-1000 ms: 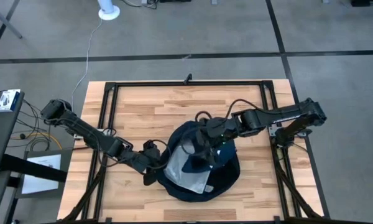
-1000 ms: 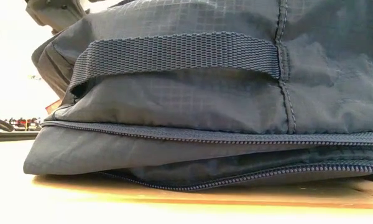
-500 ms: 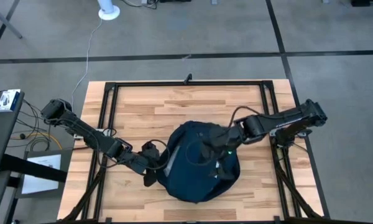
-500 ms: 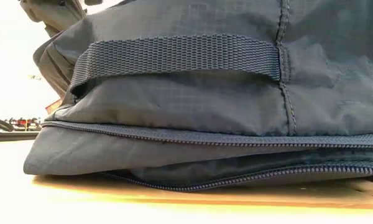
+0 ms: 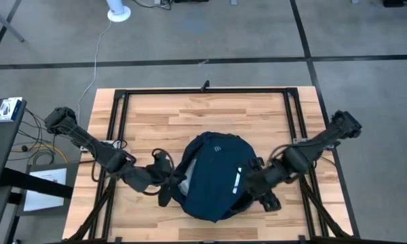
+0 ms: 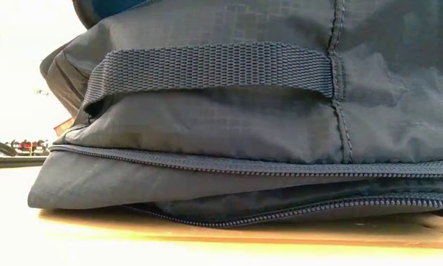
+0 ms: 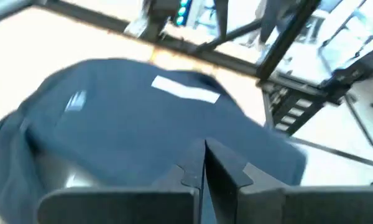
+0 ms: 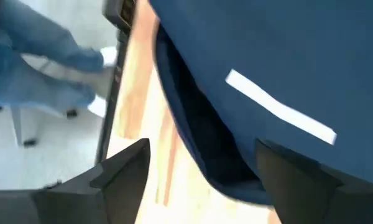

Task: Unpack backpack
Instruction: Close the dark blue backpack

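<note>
The dark navy backpack (image 5: 214, 177) lies flat on the wooden table (image 5: 163, 122), with its white stripe (image 5: 237, 180) and small white logo (image 5: 217, 144) facing up. It fills the low view, where its webbing handle (image 6: 214, 66) and zip lines (image 6: 280, 166) face the camera. My left gripper (image 5: 168, 184) is shut at the backpack's left edge, where a pale grey patch (image 5: 184, 183) shows. My right gripper (image 5: 256, 187) stands open over the backpack's right edge. In the right wrist view its fingers straddle the backpack's rim (image 8: 199, 143) near the stripe (image 8: 280, 115). My left gripper has its shut fingertips (image 7: 204, 152) over the backpack's dark cloth (image 7: 130, 124). I cannot tell whether they touch or pinch it.
A black metal frame (image 5: 203, 90) runs around the tabletop, with rails down both sides (image 5: 300, 135). Bare wood lies on the far half of the table. Cables and a side stand (image 5: 7, 115) sit off the table's left edge.
My right gripper has come out of the backpack's open top, swinging toward the table's near right and tipping downward. The backpack's top has fallen shut over the grey inside that showed before. My left gripper has risen a little at the backpack's left edge.
</note>
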{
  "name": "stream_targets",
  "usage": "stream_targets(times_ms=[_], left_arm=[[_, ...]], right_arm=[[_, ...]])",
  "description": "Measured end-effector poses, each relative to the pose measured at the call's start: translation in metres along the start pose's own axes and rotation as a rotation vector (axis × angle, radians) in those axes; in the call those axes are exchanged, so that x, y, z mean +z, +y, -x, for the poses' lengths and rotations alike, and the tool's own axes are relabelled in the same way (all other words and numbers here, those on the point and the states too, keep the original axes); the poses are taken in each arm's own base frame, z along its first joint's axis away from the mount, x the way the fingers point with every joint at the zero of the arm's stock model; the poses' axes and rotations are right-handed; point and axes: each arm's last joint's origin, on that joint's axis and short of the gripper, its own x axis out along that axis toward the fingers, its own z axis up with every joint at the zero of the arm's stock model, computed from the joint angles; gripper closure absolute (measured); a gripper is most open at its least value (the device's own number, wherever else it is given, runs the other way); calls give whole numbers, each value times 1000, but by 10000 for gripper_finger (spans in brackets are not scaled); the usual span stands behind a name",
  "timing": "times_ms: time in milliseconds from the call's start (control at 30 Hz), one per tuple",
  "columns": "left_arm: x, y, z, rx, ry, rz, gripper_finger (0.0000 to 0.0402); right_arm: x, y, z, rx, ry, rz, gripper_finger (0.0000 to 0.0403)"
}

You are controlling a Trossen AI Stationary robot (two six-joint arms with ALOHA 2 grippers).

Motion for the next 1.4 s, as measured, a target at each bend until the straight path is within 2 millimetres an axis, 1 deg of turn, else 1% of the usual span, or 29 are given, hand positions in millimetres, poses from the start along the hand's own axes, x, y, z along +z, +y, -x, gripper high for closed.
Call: stream_targets(times_ms=[67,100,167,300,367,433,467,533,567,633,667,733,800,867,933,1000,1133,1167,1267,1400], left_arm=[[6,-5,-3,-18,-28,-23,402],[6,-7,-5,-27,-30,-36,402],[-1,-9,-14,-30,-1,-58,402],[-21,-9,-33,17,93,-63,402],[-30,-11,-33,-23,191,12,402],[-44,-17,-25,-94,353,103,402],[-51,-22,-19,-112,418,133,402],[-63,-31,-7,-112,490,172,402],[-70,-36,-5,-115,507,189,402],[-82,-45,-8,-117,523,243,402],[-88,-48,-14,-116,525,262,402],[-94,-57,-28,-163,494,303,402],[-101,-66,-46,-240,461,317,402],[-117,-70,-66,-263,476,313,402],[-135,-67,-80,-225,506,319,402],[-147,-67,-89,-190,518,351,402],[-168,-62,-103,-58,449,366,402],[-171,-60,-106,-28,427,363,402],[-170,-51,-111,68,360,356,402],[-170,-25,-113,327,284,308,402]], right_arm=[[-7,6,-4,27,-55,6,155],[-13,8,-7,43,-77,5,170],[-26,10,-16,67,-107,-12,206],[-54,3,-37,95,-133,-103,295],[-69,3,-43,115,-132,-148,339],[-86,4,-45,124,-107,-185,378],[-94,7,-44,135,-95,-193,390],[-109,11,-44,153,-69,-209,396],[-115,12,-46,157,-51,-223,396],[-127,14,-54,142,-7,-240,396],[-132,14,-57,135,9,-244,397],[-135,12,-62,132,12,-243,401],[-133,10,-67,133,-7,-232,401],[-130,6,-70,116,-32,-211,402],[-125,2,-72,121,-66,-196,402],[-122,0,-72,125,-80,-195,402],[-123,-1,-72,121,-79,-180,402],[-123,-1,-72,121,-79,-174,402],[-124,1,-72,124,-71,-171,403],[-128,4,-72,129,-58,-160,403]])
